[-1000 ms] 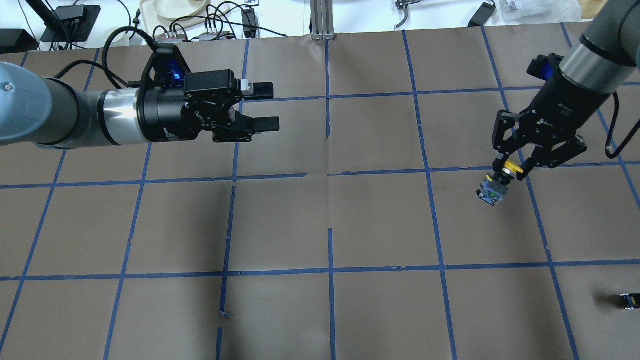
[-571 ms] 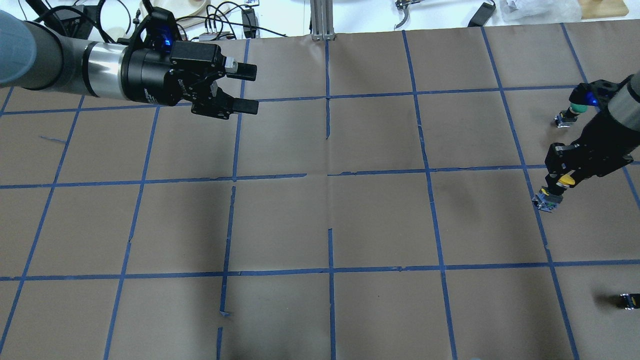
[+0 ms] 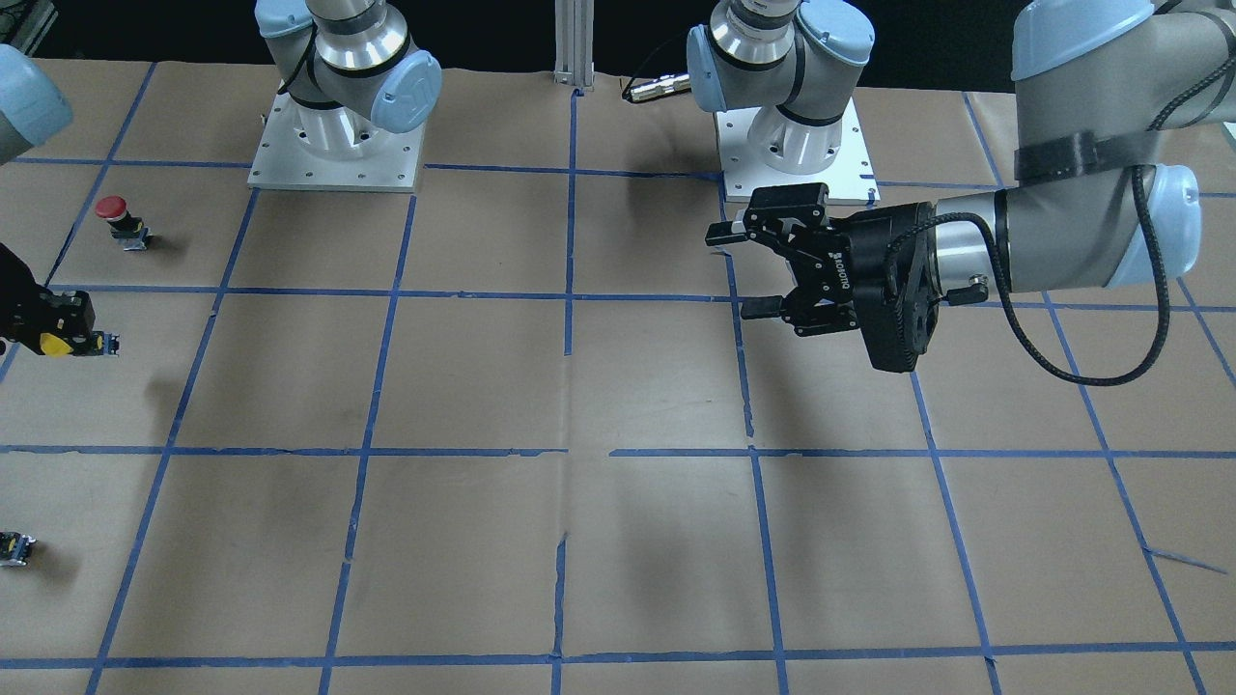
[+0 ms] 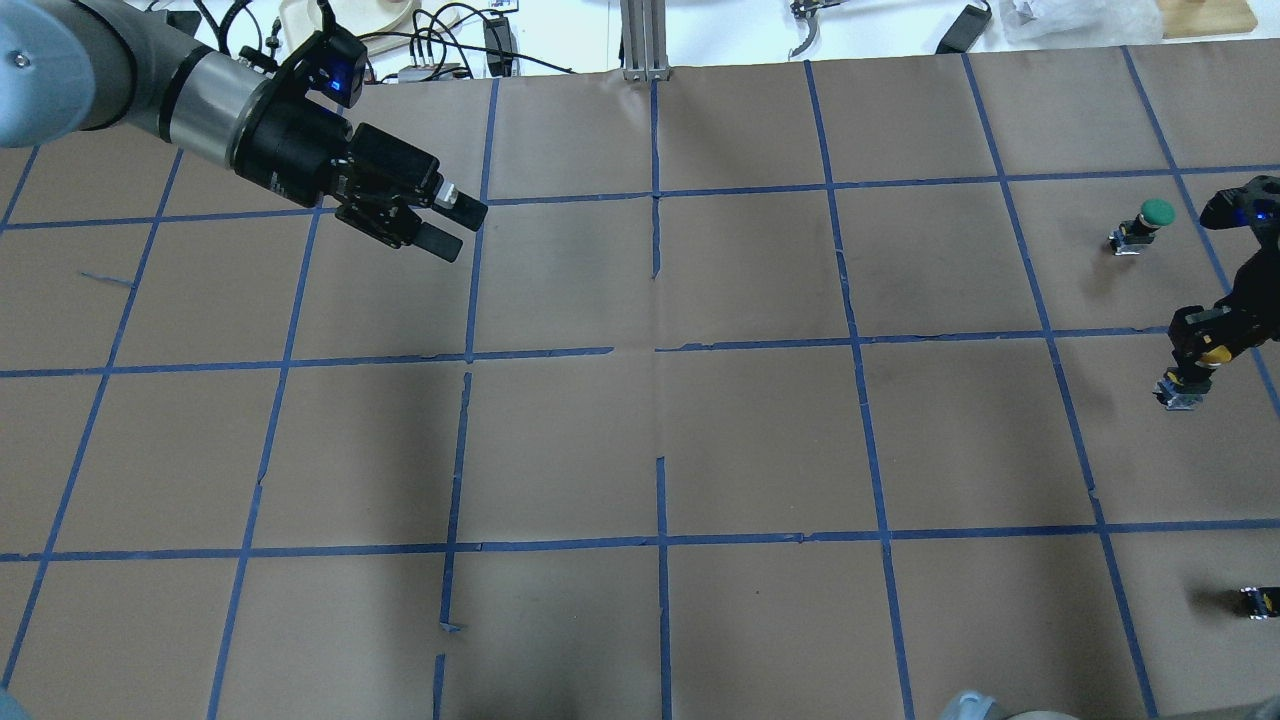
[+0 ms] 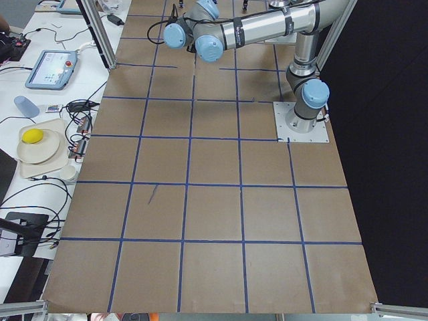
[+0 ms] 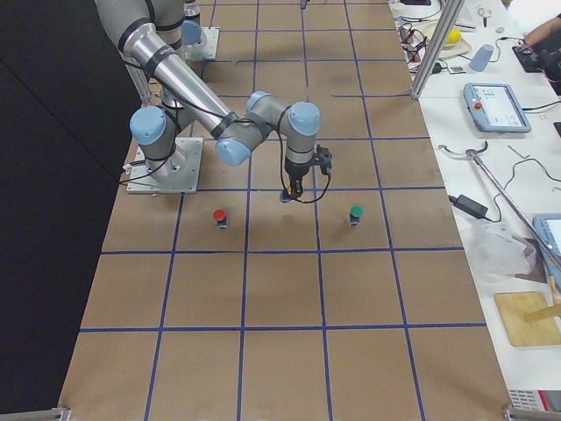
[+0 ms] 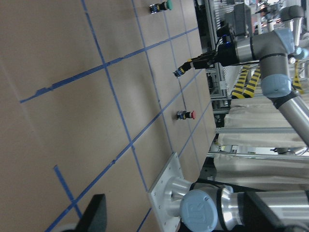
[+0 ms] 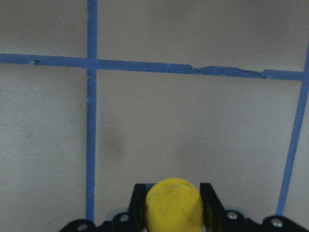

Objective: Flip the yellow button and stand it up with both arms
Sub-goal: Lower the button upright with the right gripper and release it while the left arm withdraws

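My right gripper [image 4: 1195,362] is at the top view's right edge, shut on the yellow button [image 4: 1213,355]. The button's grey contact block [image 4: 1180,392] sticks out below the fingers, clear of the paper. In the right wrist view the yellow cap [image 8: 174,205] sits between the two fingertips [image 8: 138,197]. In the front-facing view the right gripper [image 3: 58,333] and the yellow button [image 3: 53,345] are at the left edge. My left gripper [image 4: 452,226] is open and empty at the far left, and shows open in the front-facing view [image 3: 736,272].
A green-capped button [image 4: 1148,220] stands just beyond the right gripper. A red-capped button [image 3: 116,214] stands nearer the robot base. The table is brown paper with a blue tape grid [image 4: 660,350].
My right gripper has carried the yellow button rightward toward the top view's right edge, uncovering the green button. My left gripper, still open, has drawn back, down and to the left.
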Robot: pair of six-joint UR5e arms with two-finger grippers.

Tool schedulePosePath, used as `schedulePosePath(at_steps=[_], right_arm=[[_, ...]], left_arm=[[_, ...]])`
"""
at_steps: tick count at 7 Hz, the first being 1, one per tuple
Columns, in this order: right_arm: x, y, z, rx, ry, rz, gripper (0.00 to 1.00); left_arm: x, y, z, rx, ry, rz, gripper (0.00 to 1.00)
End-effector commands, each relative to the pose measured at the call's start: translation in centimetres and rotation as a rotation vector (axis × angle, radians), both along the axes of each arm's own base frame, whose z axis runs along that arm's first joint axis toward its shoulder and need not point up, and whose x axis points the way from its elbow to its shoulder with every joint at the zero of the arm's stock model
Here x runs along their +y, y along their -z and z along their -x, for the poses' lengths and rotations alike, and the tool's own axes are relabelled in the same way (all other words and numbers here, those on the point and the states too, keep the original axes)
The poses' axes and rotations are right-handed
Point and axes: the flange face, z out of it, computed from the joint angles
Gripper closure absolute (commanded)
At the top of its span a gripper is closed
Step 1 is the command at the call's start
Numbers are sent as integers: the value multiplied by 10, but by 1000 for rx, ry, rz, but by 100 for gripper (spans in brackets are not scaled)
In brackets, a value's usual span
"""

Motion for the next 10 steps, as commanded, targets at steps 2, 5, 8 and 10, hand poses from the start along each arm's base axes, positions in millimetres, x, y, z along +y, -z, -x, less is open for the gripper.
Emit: schedulePosePath(at_steps=[2, 5, 8, 10], right_arm=[[30, 29, 24, 20, -11, 75, 95], [33, 38, 26, 21, -12, 75, 92], [36, 45, 23, 17, -13, 57, 8], [38, 22, 22, -75, -5, -55, 1]], left_arm=[[-11, 0, -26, -371, 98, 120, 1], [-20, -18, -8, -625, 134, 275, 1], [-13, -35, -6, -708, -81, 186, 0], [-21, -55, -17, -827, -192, 283, 0]])
